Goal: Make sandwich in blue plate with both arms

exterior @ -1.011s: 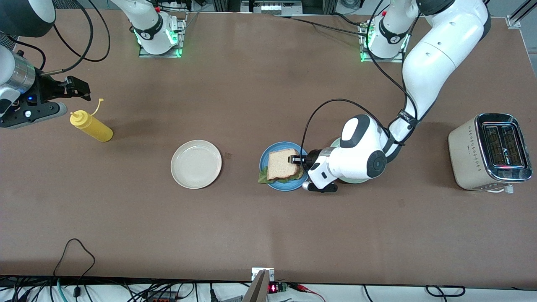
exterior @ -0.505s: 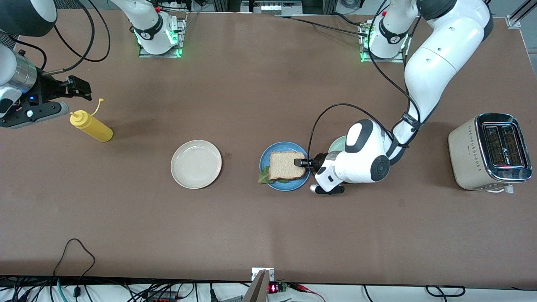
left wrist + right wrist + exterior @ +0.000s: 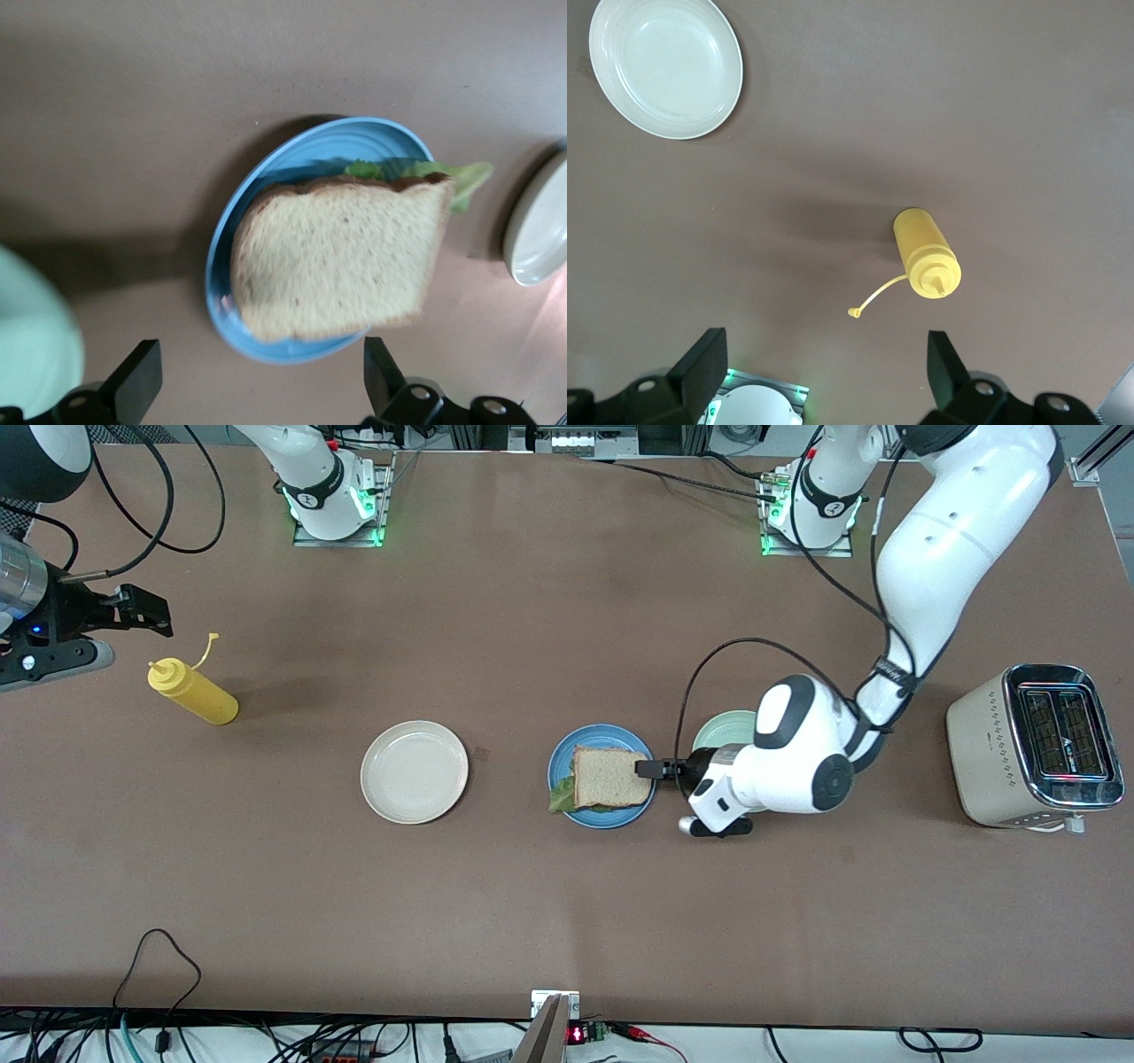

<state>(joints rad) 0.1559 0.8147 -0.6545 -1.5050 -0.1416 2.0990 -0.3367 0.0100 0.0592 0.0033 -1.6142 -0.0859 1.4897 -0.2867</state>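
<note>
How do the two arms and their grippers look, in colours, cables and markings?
Both arms have glossy white rounded shells with black bands at the joints. The left arm carries a looping black cable and a small labelled black band near its wrist. Each base glows green. The left gripper and right gripper have black fingers; the right wrist shows a silver ring and a blue light.

Mustard bottle [image 3: 192, 693]: yellow squeeze bottle standing upright near the table edge at the right arm's end, open cap dangling on a thin strap.
Beige-white plate [image 3: 414, 771]: round, shallow, near the middle of the table, nothing on it.
Pale green plate [image 3: 719, 732]: round, toward the left arm's end, partly hidden.
Toaster [image 3: 1035, 745]: beige body, chrome top with two dark slots, close to the table edge at the left arm's end.
Table [image 3: 549, 611]: brown surface.
Cables [image 3: 159, 965]: black loop by the table edge nearest the front camera.
</note>
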